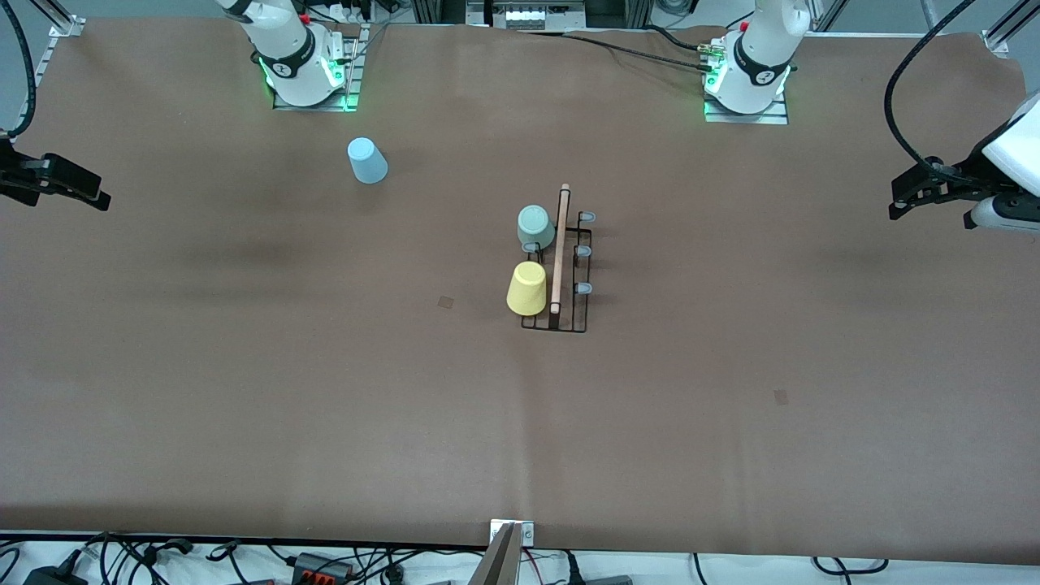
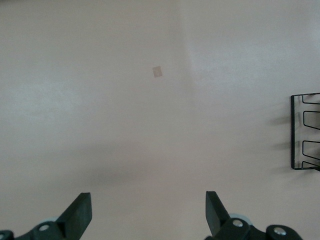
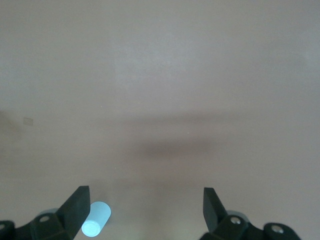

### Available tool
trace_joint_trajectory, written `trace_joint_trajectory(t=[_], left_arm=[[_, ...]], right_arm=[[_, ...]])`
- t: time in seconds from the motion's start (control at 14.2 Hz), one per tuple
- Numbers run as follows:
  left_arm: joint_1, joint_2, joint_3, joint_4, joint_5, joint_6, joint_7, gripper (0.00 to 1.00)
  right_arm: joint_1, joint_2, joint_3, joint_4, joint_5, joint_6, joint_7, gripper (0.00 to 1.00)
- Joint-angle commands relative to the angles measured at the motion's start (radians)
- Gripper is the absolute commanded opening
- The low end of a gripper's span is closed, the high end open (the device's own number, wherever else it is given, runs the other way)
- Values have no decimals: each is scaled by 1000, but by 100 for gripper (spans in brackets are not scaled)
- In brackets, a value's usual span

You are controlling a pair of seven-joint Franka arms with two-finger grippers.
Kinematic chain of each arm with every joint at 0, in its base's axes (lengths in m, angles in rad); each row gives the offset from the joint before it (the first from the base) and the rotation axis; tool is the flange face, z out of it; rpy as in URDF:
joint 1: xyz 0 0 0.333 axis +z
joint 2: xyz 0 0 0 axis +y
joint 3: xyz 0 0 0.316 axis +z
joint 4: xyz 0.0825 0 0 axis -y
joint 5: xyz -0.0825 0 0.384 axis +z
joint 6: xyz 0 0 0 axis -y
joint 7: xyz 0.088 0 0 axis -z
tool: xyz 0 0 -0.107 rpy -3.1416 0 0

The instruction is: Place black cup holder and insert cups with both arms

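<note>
The black cup holder (image 1: 569,280) stands mid-table, its wooden rod handle (image 1: 560,248) running toward the front camera. A mint green cup (image 1: 536,227) and a yellow cup (image 1: 527,288) sit upside down on its prongs on the right arm's side. The prongs on the left arm's side are bare. A light blue cup (image 1: 367,160) stands upside down on the table near the right arm's base, and it shows in the right wrist view (image 3: 96,226). My left gripper (image 1: 900,203) is open and empty, up over the left arm's end of the table (image 2: 148,207). The holder's edge shows in its view (image 2: 305,132). My right gripper (image 1: 99,195) is open and empty over the right arm's end (image 3: 145,202).
Brown paper covers the table (image 1: 325,390). Two small darker patches lie on it (image 1: 446,301) (image 1: 781,396). The arm bases (image 1: 305,77) (image 1: 747,85) stand along the edge farthest from the front camera. Cables and plugs (image 1: 309,565) lie past the nearest edge.
</note>
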Motion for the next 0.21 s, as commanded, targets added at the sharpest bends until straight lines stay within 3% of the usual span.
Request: trace_joint_trajectory(t=[0.0,0.14], left_arm=[[4,-6,1,-3,-2,2,15,100],[4,-4,3,-3,-2,2,15,100]], right_arm=[[-16,0,30,13,-6,-8,-15,100],[-17,0,30,15,-4,-8,-15,100]])
